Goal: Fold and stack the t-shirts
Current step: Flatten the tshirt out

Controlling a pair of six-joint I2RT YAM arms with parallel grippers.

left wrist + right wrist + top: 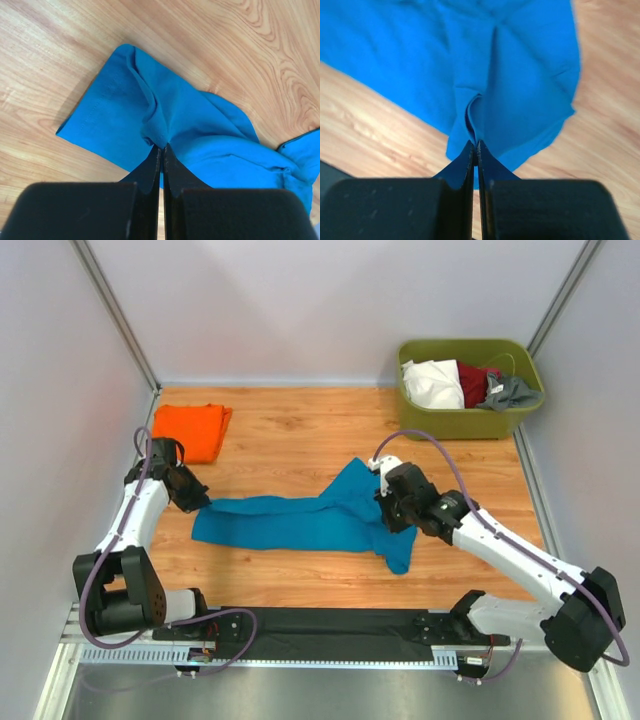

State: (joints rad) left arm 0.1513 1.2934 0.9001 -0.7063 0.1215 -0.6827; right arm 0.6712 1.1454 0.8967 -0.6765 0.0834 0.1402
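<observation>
Left gripper (161,146) is clamped tight on a small pucker at one end of the teal t-shirt (290,520); right gripper (475,145) is likewise closed on a fold toward the other end. Between them the shirt lies bunched on the table (300,430), with the folded orange t-shirt (190,430) well apart at far left. Both pinches look thin (possibly one layer, hard to tell), so a pull apart could slip cloth free, or set a crooked fold
</observation>
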